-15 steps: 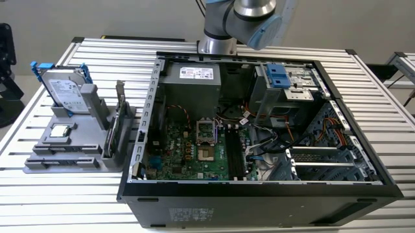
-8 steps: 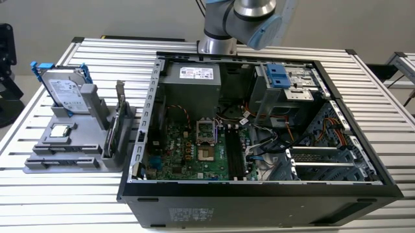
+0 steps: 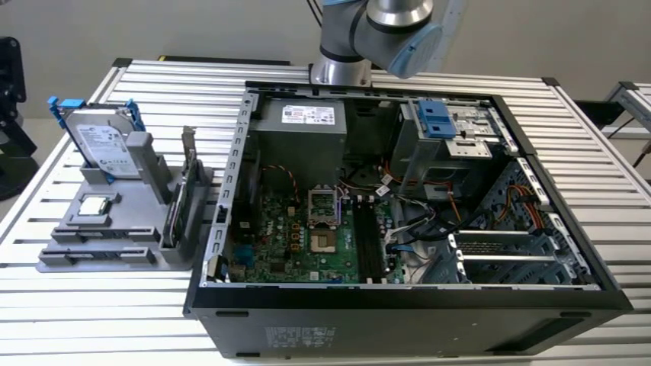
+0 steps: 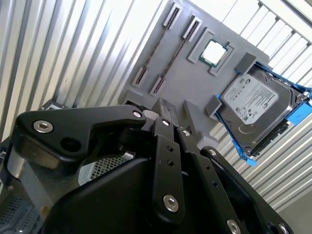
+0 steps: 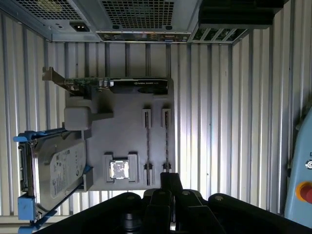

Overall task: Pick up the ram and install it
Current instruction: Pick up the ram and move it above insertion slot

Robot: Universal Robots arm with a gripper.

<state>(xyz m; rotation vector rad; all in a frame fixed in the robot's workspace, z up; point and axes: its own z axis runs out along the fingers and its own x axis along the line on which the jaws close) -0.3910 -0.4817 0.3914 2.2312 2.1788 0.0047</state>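
Two ram sticks stand on edge in the grey fixture (image 5: 124, 131) and show as thin dark lines between their end holders, one (image 5: 147, 146) beside the other (image 5: 165, 141); the second wrist view has them too (image 4: 157, 53). My gripper (image 5: 170, 181) hangs high above the slatted table, its dark fingers together and holding nothing. Its tips line up near one end of the ram stick that lies further from the CPU chip. The gripper's black linkage (image 4: 174, 111) covers the fixture's edge near the card.
The open computer case (image 3: 407, 297) takes the exterior view's right, with the motherboard's long memory slots (image 3: 368, 244) inside. The fixture (image 3: 102, 259) also carries a hard drive (image 3: 102, 141), a silver CPU chip (image 3: 94, 204) and a bracketed card (image 3: 183, 198).
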